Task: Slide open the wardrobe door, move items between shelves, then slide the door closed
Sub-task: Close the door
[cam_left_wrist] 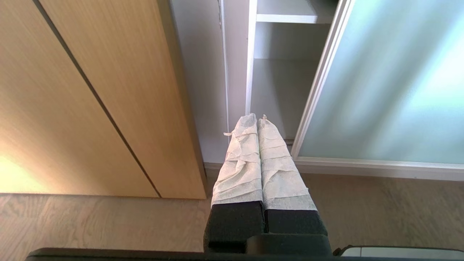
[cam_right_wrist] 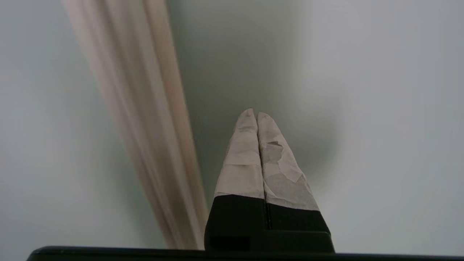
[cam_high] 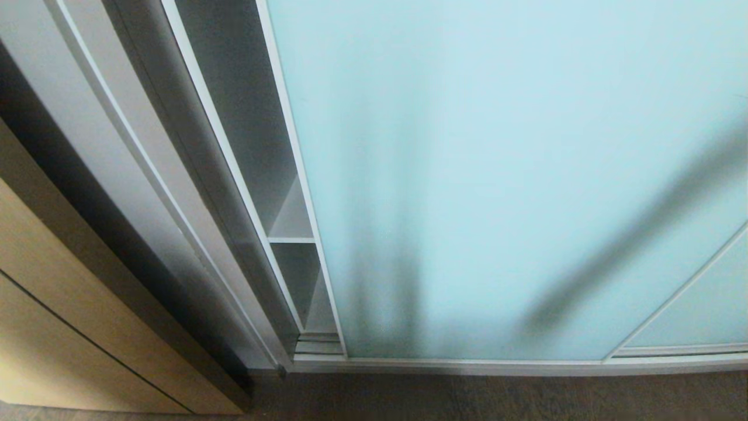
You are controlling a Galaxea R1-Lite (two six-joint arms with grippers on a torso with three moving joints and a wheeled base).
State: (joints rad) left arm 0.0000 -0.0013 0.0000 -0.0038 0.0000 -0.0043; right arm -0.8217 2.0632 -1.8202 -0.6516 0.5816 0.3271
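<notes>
Frosted pale-aqua glass of the sliding wardrobe door (cam_high: 497, 175) fills most of the head view, from approx 10 o'clock across to 3 o'clock, in a thin silver-grey frame; it stands just short of fully shut, w/ a narrow gap at its left edge. Thru that gap, at approx 8 o'clock, slivers of the white shelves (cam_high: 290, 238) show, one board edge w/ a compartment above and another below; no contents can be made out there. A second aqua panel (cam_high: 701, 310) sits at 4 o'clock, behind a slanting frame bar. Grey wardrobe side wall (cam_high: 117, 175) runs down at 9 o'clock, light wooden door (cam_high: 58, 304) at 7–8 o'clock, floor (cam_high: 467, 397) along 6 o'clock. Neither arm shows in the head view; two dark shadows lie on the glass. Left claw (cam_left_wrist: 256, 117), fingers wrapped in white cloth and pressed together, empty, hangs low over the floor, pointing at the gap betw. wooden door and glass. Right claw (cam_right_wrist: 253, 113), taped fingers together, nothing held, sits close to a blurred grey-green surface w/ a pale beige strip (cam_right_wrist: 145, 127) beside it.
</notes>
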